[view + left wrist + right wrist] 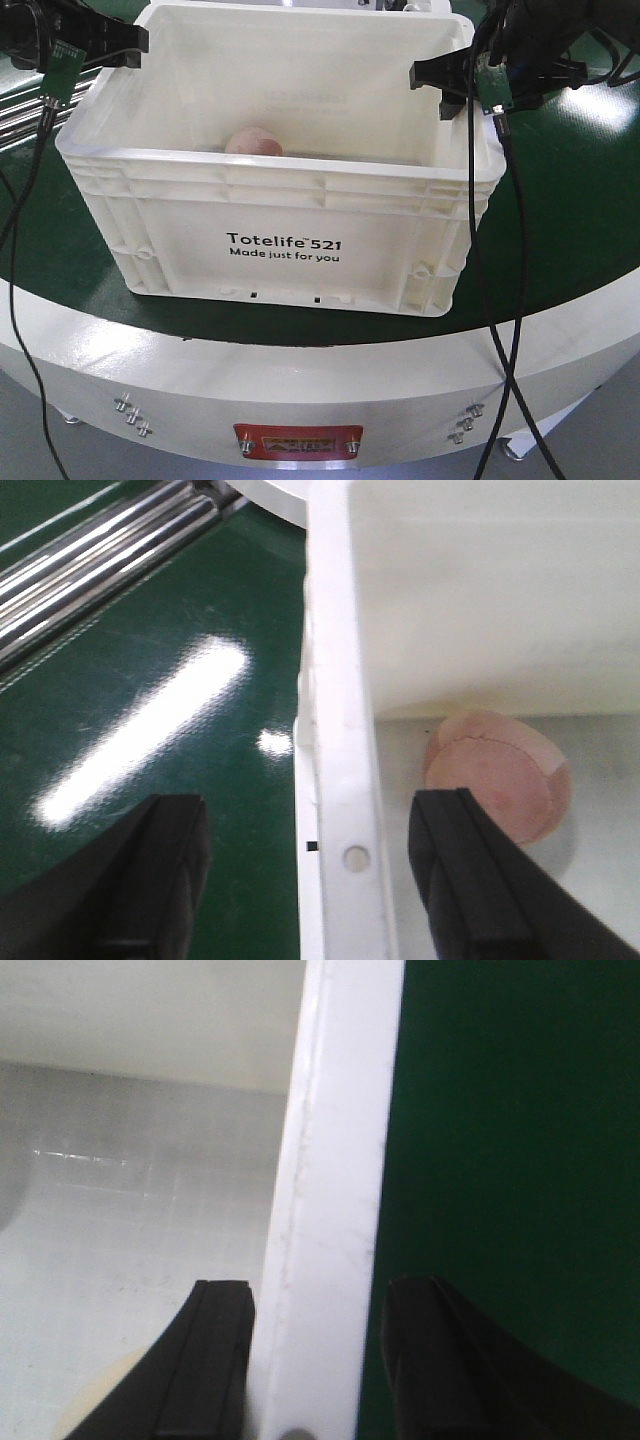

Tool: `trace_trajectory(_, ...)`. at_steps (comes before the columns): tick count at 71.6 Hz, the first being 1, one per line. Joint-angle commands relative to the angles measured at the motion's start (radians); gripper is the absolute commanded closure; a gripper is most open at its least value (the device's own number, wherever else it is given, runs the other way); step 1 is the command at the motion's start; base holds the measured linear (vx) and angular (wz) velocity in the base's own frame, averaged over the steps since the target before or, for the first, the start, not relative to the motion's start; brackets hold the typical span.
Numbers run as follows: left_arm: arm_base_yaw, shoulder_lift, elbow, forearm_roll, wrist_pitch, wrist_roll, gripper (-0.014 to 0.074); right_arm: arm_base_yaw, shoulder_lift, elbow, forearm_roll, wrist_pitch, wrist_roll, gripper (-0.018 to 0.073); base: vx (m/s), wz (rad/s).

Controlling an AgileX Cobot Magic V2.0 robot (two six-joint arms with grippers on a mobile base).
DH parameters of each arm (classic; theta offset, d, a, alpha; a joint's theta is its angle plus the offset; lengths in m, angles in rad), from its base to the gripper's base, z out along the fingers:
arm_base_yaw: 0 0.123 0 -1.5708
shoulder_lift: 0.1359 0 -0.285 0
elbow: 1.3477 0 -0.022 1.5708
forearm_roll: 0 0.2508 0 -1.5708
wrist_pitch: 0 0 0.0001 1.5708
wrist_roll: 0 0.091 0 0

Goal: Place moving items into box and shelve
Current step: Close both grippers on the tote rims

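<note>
We are holding our left gripper (pixel 310 880) wide open astride the left rim of the box (pixel 335 730), one finger hanging outside over the green tabletop (pixel 150 680) and the other inside. Our right gripper (pixel 320 1360) is gaping just as wide across the right wall, gripping nothing. The box is standing upright on the green tabletop, printed side facing the front camera, and a pinkish round item (pixel 254 140) is lying on its floor, nearer the left wall.
</note>
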Motion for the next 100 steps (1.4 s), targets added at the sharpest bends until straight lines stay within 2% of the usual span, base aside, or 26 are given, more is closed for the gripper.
trace_trajectory(1, 0.002, -0.046, -0.037, -0.028, -0.068, 0.035, 0.0061, 0.002, -0.048, -0.032, 0.015, -0.042, 0.011, 0.0574, 0.0, 0.0)
trace_trajectory(16, 0.002, -0.043, -0.037, -0.028, -0.035, 0.037, 0.0061, 0.002, -0.048, -0.032, 0.015, -0.042, 0.009, 0.0574, 0.0, 0.0)
trace_trajectory(41, 0.002, 0.001, -0.037, -0.03, 0.14, 0.032, 0.0061, 0.002, -0.048, -0.032, 0.016, -0.039, 0.003, 0.0574, 0.0, 0.0)
trace_trajectory(63, 0.002, 0.001, -0.064, -0.055, 0.183, 0.032, 0.0061, 0.002, -0.048, -0.032, 0.017, -0.041, 0.002, 0.0574, 0.0, 0.0)
trace_trajectory(78, 0.002, 0.002, -0.119, -0.054, 0.207, 0.03, 0.0061, 0.002, -0.048, -0.032, 0.018, -0.039, -0.017, 0.0574, 0.0, 0.0)
trace_trajectory(100, 0.002, 0.043, -0.117, -0.054, 0.253, 0.03, 0.0062, 0.002, -0.048, -0.032, 0.026, -0.04, -0.019, 0.0574, 0.0, 0.0)
